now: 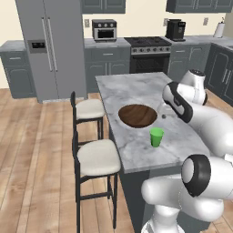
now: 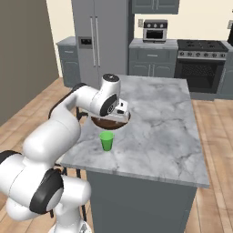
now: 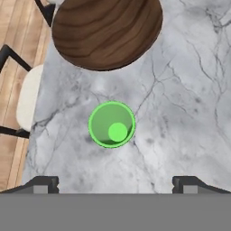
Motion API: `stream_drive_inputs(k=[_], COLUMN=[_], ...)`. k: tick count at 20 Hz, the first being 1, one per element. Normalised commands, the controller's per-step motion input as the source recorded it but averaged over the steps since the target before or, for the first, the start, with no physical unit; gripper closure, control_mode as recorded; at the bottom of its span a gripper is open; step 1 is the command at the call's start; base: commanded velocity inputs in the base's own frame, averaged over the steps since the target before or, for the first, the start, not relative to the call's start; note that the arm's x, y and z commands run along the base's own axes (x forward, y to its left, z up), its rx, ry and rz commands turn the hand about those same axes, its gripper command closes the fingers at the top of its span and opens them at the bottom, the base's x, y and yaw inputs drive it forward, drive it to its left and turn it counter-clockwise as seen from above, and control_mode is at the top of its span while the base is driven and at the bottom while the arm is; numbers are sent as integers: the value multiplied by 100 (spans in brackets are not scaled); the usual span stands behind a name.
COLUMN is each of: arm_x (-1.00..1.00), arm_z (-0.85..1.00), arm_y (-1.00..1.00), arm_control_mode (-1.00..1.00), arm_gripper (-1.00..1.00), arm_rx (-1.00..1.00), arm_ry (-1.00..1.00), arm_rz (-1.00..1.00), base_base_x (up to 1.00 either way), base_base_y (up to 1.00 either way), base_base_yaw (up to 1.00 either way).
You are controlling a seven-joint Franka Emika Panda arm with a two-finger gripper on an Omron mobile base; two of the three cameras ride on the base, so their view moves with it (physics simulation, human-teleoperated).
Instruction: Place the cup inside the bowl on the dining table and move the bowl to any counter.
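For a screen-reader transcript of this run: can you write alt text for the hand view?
Looking straight down, a small bright green cup stands upright and empty on the white veined marble dining table, beyond the open gripper fingertips at the bottom edge. A wide brown wooden bowl lies just beyond it, apart, with a cream stool seat and wood floor at left.

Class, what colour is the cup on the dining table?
Bright green cup, shown best in the hand view.

Green cup [image 3: 112, 124] upright on the marble table [image 3: 180, 103], near brown bowl [image 3: 106, 31], maybe stool seat [image 3: 30, 97] beside.
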Motion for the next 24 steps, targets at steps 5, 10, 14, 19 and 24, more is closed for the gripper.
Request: stream_drive_inputs(k=[5,10,14,19,24], arm_x=[1,0,7,19,12], arm_z=[-25,-24,-12,-3,-6], arm_y=[0,0,0,0,0], arm_control_mode=[-100,-100,-100,-100,-100], arm_gripper=[-100,-100,-100,-100,-100], arm_rx=[0,0,0,0,0], arm_ry=[0,0,0,0,0], arm_rz=[0,0,0,0,0], base_base_x=[0,0,0,0,0], base_base_y=[0,0,0,0,0], base_base_yaw=[0,0,0,0,0])
